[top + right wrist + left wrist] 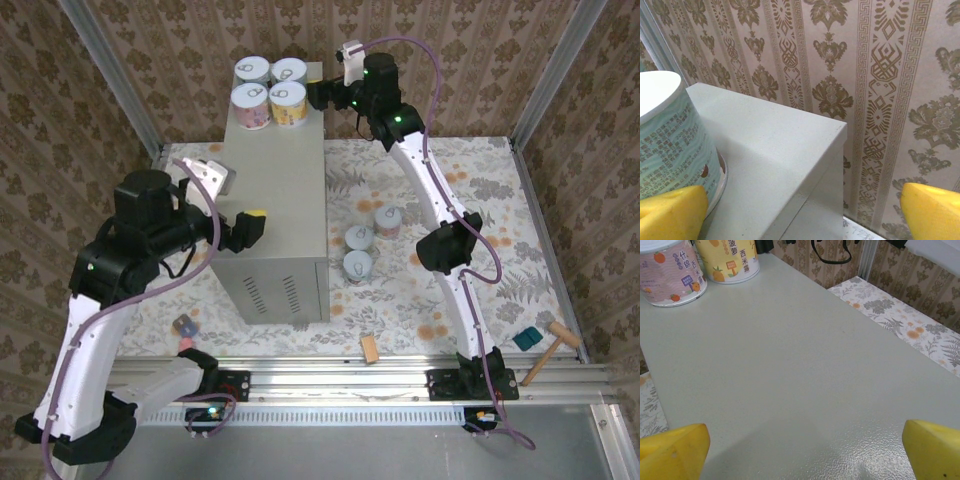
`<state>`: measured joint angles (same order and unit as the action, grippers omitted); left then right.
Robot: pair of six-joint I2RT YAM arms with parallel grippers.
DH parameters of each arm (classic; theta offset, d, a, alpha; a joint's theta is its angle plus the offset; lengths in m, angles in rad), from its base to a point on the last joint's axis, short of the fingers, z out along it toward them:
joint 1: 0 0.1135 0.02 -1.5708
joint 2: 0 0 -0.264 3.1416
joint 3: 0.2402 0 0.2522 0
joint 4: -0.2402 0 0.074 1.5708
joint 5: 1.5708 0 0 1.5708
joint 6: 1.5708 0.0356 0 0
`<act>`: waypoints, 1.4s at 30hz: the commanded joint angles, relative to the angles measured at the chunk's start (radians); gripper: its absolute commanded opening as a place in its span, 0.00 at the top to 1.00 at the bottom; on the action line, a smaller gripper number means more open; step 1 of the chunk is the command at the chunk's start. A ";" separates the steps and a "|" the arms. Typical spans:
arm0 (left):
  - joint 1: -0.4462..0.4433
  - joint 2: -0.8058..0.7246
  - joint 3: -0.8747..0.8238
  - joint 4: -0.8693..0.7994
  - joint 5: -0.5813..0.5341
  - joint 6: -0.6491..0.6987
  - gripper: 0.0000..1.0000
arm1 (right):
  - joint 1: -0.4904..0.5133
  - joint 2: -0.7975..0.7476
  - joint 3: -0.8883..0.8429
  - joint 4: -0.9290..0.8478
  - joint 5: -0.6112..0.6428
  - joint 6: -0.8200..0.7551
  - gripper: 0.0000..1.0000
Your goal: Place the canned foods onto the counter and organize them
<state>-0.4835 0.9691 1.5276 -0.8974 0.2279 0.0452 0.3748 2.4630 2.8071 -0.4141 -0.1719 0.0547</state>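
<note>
- Top external view: four canned foods (270, 88), short cylinders with white pull-tab lids, stand in a tight square at the far edge of the counter (280, 190), a tall grey metal box with a smooth flat top.
- Three more cans (359, 240) stand on the floral floor (420, 300) beside the counter's right side.
- Left gripper (805, 455), yellow pads (670, 450) spread and empty, hovers over the counter's near-left part, well apart from the cans.
- Right gripper (802, 210), also spread wide, sits at the far right corner; a pale teal-labelled can (670, 135) stands just beside one pad.
</note>
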 commanded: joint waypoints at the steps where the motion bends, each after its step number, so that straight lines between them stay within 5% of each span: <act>1: -0.004 -0.019 0.008 -0.026 -0.007 0.006 0.00 | 0.026 0.057 -0.028 -0.161 0.018 -0.074 0.00; 13: -0.003 -0.036 0.001 -0.029 -0.013 0.004 0.00 | 0.022 0.018 -0.032 -0.174 0.054 -0.061 0.00; 23: -0.003 -0.049 -0.005 -0.027 -0.038 0.001 0.00 | 0.012 -0.160 -0.116 -0.189 0.096 -0.047 0.00; 34: -0.003 -0.042 0.049 -0.055 -0.044 -0.001 0.00 | 0.013 -0.640 -0.724 -0.103 0.204 -0.017 0.00; 42: -0.009 0.031 0.166 -0.092 0.009 -0.013 0.00 | 0.017 -1.014 -1.138 -0.216 0.273 0.091 0.00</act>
<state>-0.4839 0.9833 1.6516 -0.9562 0.2062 0.0448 0.3851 1.5394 1.7676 -0.5686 0.0452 0.0818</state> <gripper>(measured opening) 0.999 0.999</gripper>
